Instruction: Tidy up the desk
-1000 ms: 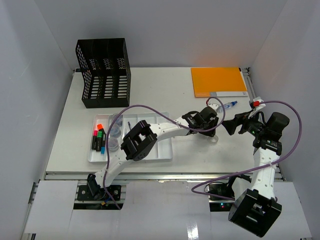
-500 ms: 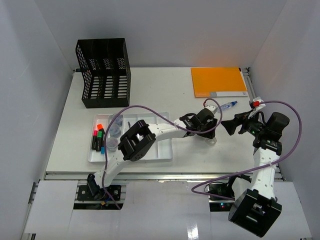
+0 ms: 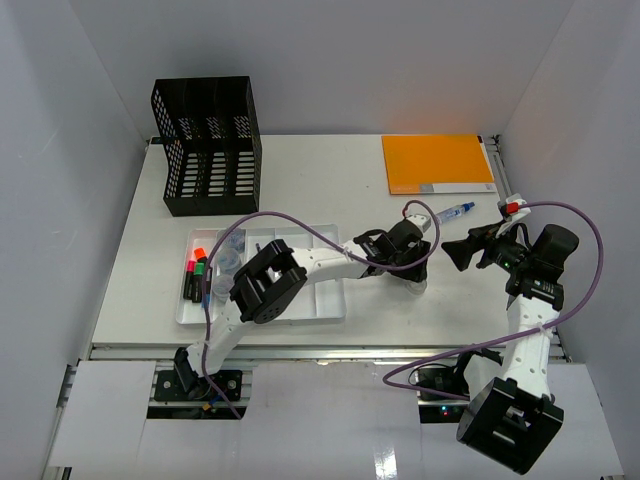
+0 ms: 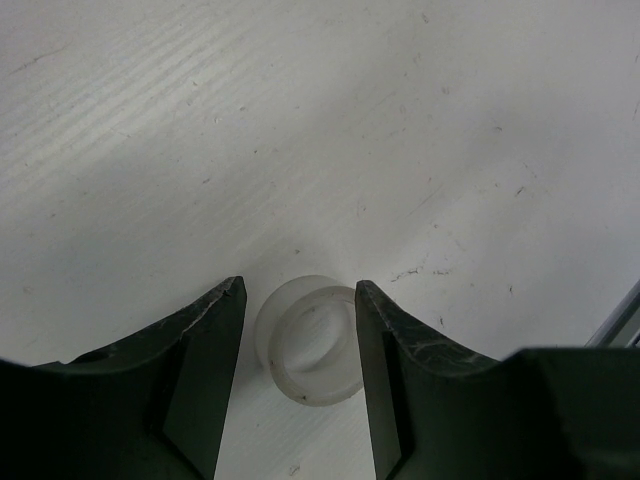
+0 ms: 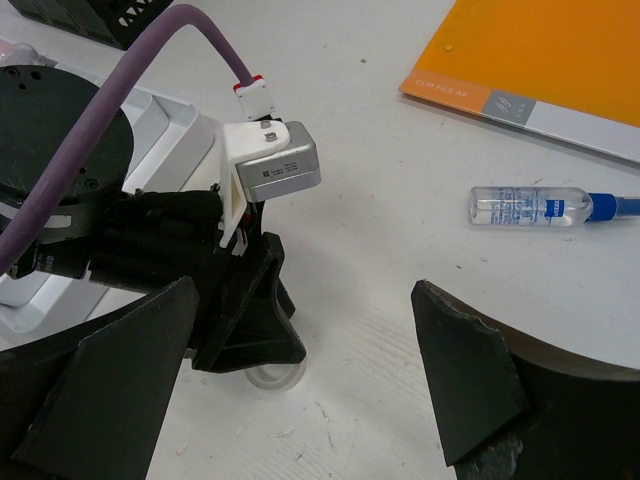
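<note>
here the left claw (image 4: 300, 288) hangs released low over the desk (image 4: 300, 120), straddling a translucent ring (image 4: 310, 388).

The scene is enclosed on three sides by plain white walls (image 3: 330, 60), and is lit softly and evenly, the side panels (image 3: 50, 220) being shaded slightly greyer.

I log from the overhead view:
- surface (image 3: 330, 180): white, fine grey scratches
- file rack (image 3: 207, 145), 10 o'clock: black mesh
- folder (image 3: 436, 162), 1 o'clock: orange, white strip
- bottle (image 3: 452, 211): clear, blue cap
- tray (image 3: 325, 300): white
- markers (image 3: 196, 272): orange, green, blue
- ring (image 4: 308, 338): milky translucent
- cable (image 3: 590, 250): purple
</note>
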You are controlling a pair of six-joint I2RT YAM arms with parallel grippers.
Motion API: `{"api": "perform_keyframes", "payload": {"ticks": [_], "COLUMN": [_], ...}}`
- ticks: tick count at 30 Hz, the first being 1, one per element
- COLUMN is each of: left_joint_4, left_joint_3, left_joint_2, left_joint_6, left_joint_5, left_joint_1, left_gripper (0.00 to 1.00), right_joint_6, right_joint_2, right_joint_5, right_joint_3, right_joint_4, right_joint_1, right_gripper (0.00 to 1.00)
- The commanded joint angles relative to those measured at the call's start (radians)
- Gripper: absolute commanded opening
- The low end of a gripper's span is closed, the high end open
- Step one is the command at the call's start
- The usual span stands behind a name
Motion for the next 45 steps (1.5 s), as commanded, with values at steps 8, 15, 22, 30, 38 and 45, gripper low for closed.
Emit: {"api": "perform_keyframes", "payload": {"ticks": [8,15,22,30,38,45], "left_joint_4": [0.027,0.036,-0.023,-0.055,-0.05,-0.025], "left_joint_3": [-0.065,-0.106,-0.071,-0.038,-0.044,-0.067], "left_joint_2": [-0.137,-0.162,-0.13,-0.088,-0.096,-0.151], "left_joint_6": [-0.001,0.01,0.033,0.043,0.059,0.087], "left_joint_5": [0.041,0.045,0.038,0.03,0.016,0.009], "left_joint_1": [0.014,0.025,0.025,0.023,0.023,0.023], "left_gripper": [0.63,0.62,0.55,0.43,0.24,0.07], "right_joint_6": [-0.004,-0.007,-0.008,-0.013,-0.014,-0.016], "right_joint_2": [0.002,0.002,0.003,0.004,0.004,0.004], "right_joint_5": [-0.032,-0.032,-0.025,-0.022,-0.018,-0.014], "right_joint_3": [-0.005,-0.007,-0.007,-0.008,-0.007,-0.007], "right_joint_4": [0.027,0.027,0.025,0.025,0.025,0.025], "right_joint_1": [-0.007,-0.007,-0.007,-0.007,-0.007,-0.007], "right_gripper": [0.94,0.94,0.94,0.94,0.94,0.94]}}
